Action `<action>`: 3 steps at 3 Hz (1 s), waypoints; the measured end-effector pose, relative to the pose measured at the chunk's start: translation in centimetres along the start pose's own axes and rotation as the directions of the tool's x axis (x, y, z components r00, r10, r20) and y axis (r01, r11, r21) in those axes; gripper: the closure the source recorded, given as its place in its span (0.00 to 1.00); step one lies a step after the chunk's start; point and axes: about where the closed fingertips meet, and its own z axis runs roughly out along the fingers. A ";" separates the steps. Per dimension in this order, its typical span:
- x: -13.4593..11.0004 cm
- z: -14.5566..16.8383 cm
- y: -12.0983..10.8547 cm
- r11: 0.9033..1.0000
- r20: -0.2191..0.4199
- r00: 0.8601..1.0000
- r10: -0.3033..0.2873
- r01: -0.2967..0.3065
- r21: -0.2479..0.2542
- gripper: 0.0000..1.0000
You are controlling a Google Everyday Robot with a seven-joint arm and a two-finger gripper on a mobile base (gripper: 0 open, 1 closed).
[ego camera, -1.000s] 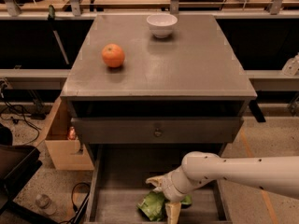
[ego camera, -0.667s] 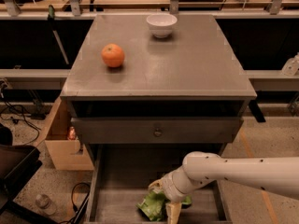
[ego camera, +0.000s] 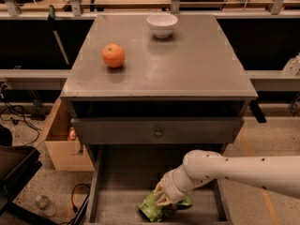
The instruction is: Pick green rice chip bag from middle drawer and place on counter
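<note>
The green rice chip bag (ego camera: 151, 210) lies crumpled on the floor of the open middle drawer (ego camera: 117, 205), near its front. My gripper (ego camera: 165, 201) reaches in from the right on a white arm (ego camera: 234, 170) and sits right on top of the bag, touching its upper right side and hiding part of it. The counter (ego camera: 187, 64) is the grey top of the cabinet above, well above the gripper.
An orange fruit (ego camera: 113, 56) sits on the counter's left and a white bowl (ego camera: 162, 25) at its back. A shut drawer front with a small knob (ego camera: 158, 132) overhangs the open drawer. A cardboard box (ego camera: 61, 149) and a bottle (ego camera: 44, 204) are on the ground at left.
My gripper has closed on the bag. The bag has barely shifted and stays on the drawer floor.
</note>
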 end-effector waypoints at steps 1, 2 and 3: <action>-1.2 -3.8 -1.3 1.000 -0.095 0.995 0.010 -0.011 -0.011 0.83; -2.6 -7.2 -3.3 0.999 -0.148 0.989 0.030 -0.024 0.040 0.60; -2.6 -7.1 -3.2 0.999 -0.147 0.989 0.028 -0.023 0.036 0.36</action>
